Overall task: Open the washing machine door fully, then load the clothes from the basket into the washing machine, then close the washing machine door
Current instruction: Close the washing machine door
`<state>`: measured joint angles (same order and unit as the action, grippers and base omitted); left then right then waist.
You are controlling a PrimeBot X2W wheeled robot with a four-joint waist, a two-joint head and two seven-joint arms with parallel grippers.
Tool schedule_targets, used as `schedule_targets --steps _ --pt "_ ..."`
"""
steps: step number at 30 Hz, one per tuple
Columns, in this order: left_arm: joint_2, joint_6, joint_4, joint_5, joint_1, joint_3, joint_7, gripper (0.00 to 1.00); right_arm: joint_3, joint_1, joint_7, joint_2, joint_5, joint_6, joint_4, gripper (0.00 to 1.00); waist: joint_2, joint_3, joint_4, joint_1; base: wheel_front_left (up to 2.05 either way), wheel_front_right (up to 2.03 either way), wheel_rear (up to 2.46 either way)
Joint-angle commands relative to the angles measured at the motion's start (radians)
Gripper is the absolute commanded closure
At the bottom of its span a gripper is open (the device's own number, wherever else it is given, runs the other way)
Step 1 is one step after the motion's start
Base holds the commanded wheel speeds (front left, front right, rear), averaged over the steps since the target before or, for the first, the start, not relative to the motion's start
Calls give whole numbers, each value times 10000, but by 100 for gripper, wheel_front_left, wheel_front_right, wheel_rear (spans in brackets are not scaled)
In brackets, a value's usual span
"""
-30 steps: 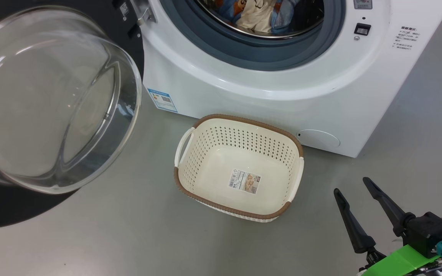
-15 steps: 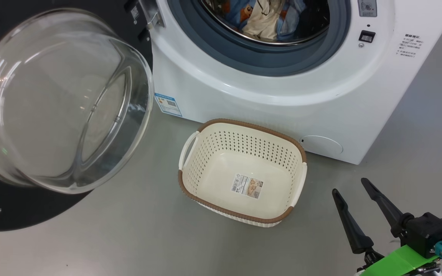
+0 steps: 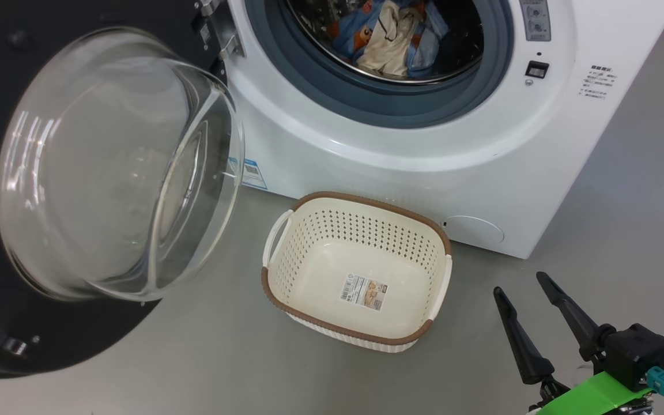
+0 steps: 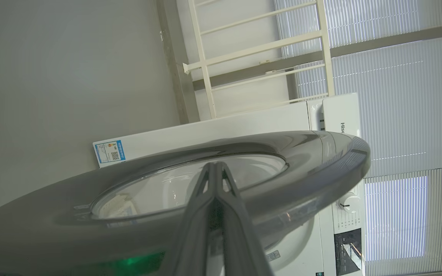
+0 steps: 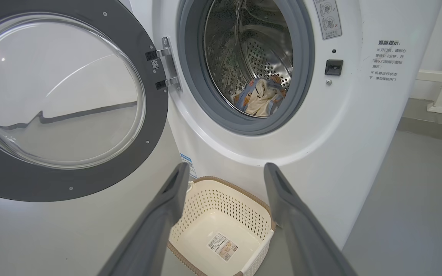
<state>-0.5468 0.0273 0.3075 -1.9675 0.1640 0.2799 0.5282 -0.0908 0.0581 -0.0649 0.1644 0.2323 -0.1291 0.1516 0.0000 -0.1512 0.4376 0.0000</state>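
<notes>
The washing machine (image 3: 366, 150) stands with its door (image 3: 119, 167) swung out to the left, glass bowl facing me. The clothes (image 3: 392, 34), blue with bear prints and cream parts, lie inside the steel drum and also show in the right wrist view (image 5: 259, 101). On the floor in front sits the basket (image 3: 309, 242) with nothing in it. My right gripper (image 3: 519, 284) hovers open to the right of the basket; in its own view, the right gripper (image 5: 225, 166) points over the basket (image 5: 213, 207). My left gripper (image 4: 215, 168) is shut, tips against the door's outer face (image 4: 301, 153).
Grey floor surrounds the machine, with free room at the right. A round lower cover (image 3: 473, 229) and a blue-white label (image 3: 249, 173) mark the machine's front. A white railing (image 4: 259, 50) and window blinds stand behind it.
The head view has shifted, so machine and basket sit lower in it. The door has swung a little towards the machine. My right gripper has kept its place, still open.
</notes>
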Motion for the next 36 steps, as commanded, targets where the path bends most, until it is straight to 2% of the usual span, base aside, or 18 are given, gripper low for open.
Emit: schedule_targets --steps 1,11,17,36 --pt "-358 150 -465 -41 21 212 258 100 -254 -205 -138 -2 73 -16 215 0 0 57 -53 0 0 0 0" --pt "-195 240 -1893 -30 -1239 121 830 100 -209 -43 -490 -359 98 -16 -101 0 0 499 -533 0 0 0 0" --pt "135 249 -2752 -220 -1878 -36 1172 100 -125 23 -675 -533 74 -16 -245 0 0 675 -924 0 0 0 0" --pt "975 256 -3842 -279 -2575 -923 1699 100 -225 124 -1018 -840 103 -16 -703 0 0 1151 -2273 0 0 0 0"
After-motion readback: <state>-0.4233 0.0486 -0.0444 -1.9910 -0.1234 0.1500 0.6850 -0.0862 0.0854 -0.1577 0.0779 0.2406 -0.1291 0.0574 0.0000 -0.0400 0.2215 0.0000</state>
